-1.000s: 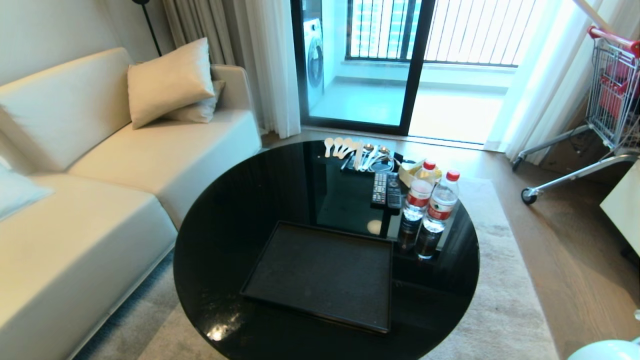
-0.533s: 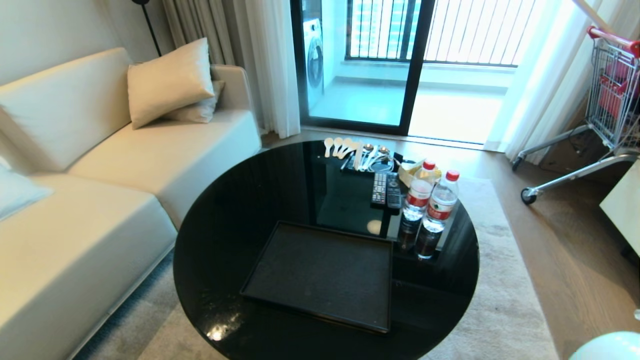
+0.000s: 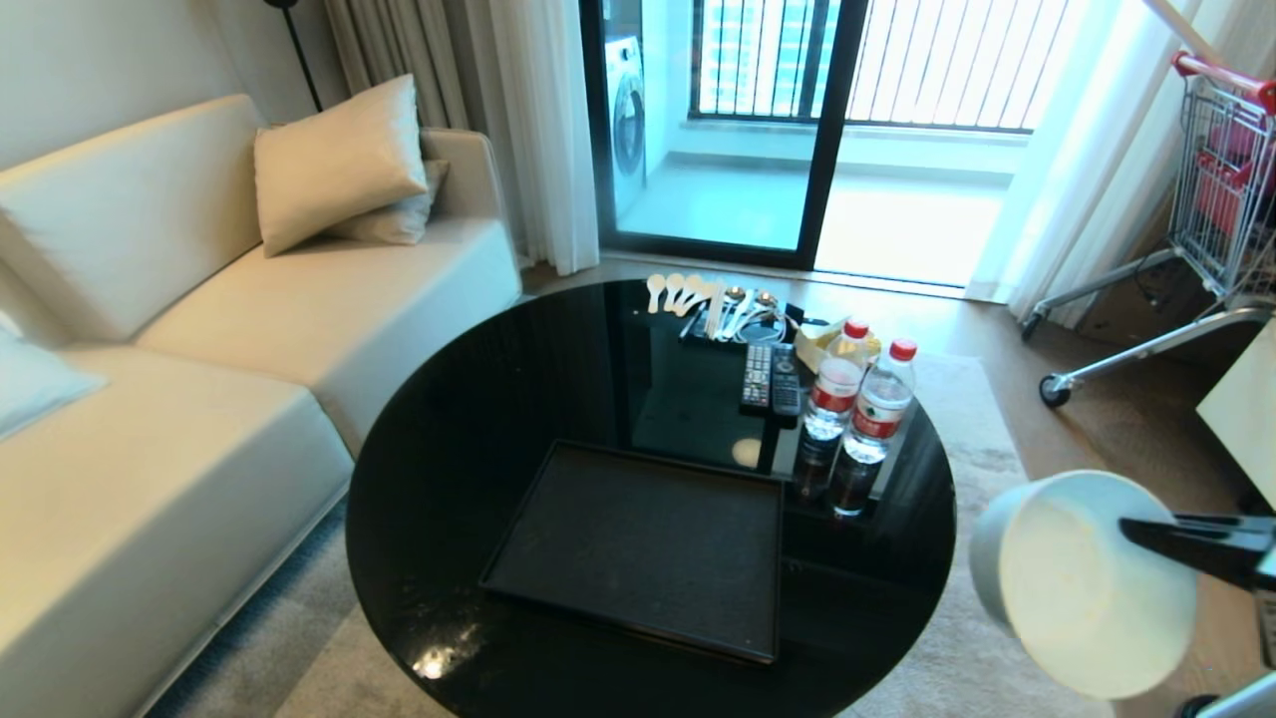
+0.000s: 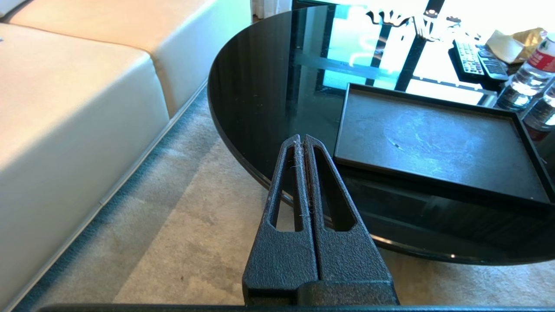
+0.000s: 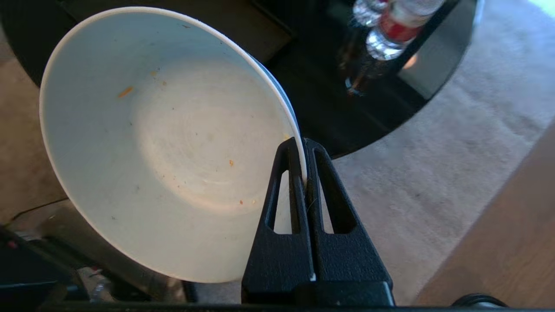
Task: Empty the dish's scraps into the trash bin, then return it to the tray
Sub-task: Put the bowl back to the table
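Emptied dish held in the right claw beside the counter, tray bare.

The dish (image 3: 1082, 583) was gripped by its rim in the right claw (image 5: 303, 173), the fingers clenched on either side of the wall, and was held tilted above the carpet just off the right edge of the round black counter (image 3: 478, 419). Only a few tiny orange specks were seen inside the dish in the right wrist view. The tray (image 3: 643, 548) was seen lying flat on the near part of the counter with nothing on it. Two water bottles (image 3: 857, 424) were seen standing just beside the tray's far right corner, with two remotes (image 3: 771, 381) and a row of spoons (image 3: 698, 299) farther back. The left claw (image 4: 302, 143) was seen clenched on nothing, held level above counter height, back from the counter's near edge.
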You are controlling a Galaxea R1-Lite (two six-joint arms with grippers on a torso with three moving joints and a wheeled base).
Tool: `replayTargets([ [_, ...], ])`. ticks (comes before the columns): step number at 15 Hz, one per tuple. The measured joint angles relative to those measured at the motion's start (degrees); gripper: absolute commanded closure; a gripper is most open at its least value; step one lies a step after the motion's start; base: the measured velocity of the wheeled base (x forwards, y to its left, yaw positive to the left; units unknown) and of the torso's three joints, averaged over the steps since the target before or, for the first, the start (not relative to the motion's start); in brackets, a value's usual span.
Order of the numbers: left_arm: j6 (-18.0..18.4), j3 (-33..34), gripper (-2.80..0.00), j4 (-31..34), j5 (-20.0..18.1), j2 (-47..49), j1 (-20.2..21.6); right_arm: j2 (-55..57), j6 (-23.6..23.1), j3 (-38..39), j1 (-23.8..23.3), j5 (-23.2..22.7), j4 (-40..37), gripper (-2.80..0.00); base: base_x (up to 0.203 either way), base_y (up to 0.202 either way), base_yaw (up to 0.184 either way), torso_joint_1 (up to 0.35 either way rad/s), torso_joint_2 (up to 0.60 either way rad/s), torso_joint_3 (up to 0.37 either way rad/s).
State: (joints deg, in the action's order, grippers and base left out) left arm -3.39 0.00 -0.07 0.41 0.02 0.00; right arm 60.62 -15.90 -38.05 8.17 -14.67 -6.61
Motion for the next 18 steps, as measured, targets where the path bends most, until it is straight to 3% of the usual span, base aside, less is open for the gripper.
replayTargets([
  [3, 0.0, 0.0, 0.00, 0.0, 0.0, 0.0, 0.0, 15.8, 9.8, -7.0, 10.3, 4.4, 1.9, 0.00, 0.000, 0.000, 0.000, 0.000, 0.00, 0.000],
  [5, 0.0, 0.0, 0.00, 0.0, 0.0, 0.0, 0.0, 26.0, 19.4, -12.8, 16.8, 8.4, 2.8, 0.00, 0.000, 0.000, 0.000, 0.000, 0.00, 0.000],
  [9, 0.0, 0.0, 0.00, 0.0, 0.0, 0.0, 0.0, 43.8, 35.1, -24.8, 25.7, 15.4, 3.7, 0.00, 0.000, 0.000, 0.000, 0.000, 0.00, 0.000],
  [11, 0.0, 0.0, 0.00, 0.0, 0.0, 0.0, 0.0, 51.2, 41.0, -30.4, 28.4, 18.1, 4.0, 0.00, 0.000, 0.000, 0.000, 0.000, 0.00, 0.000],
  [14, 0.0, 0.0, 0.00, 0.0, 0.0, 0.0, 0.0, 60.0, 46.1, -35.6, 30.2, 24.0, 4.7, 0.00, 0.000, 0.000, 0.000, 0.000, 0.00, 0.000],
  [16, 0.0, 0.0, 0.00, 0.0, 0.0, 0.0, 0.0, 63.7, 50.2, -37.2, 30.5, 25.2, 6.5, 0.00, 0.000, 0.000, 0.000, 0.000, 0.00, 0.000],
  [18, 0.0, 0.0, 0.00, 0.0, 0.0, 0.0, 0.0, 66.5, 50.7, -37.6, 30.6, 25.3, 6.7, 0.00, 0.000, 0.000, 0.000, 0.000, 0.00, 0.000],
])
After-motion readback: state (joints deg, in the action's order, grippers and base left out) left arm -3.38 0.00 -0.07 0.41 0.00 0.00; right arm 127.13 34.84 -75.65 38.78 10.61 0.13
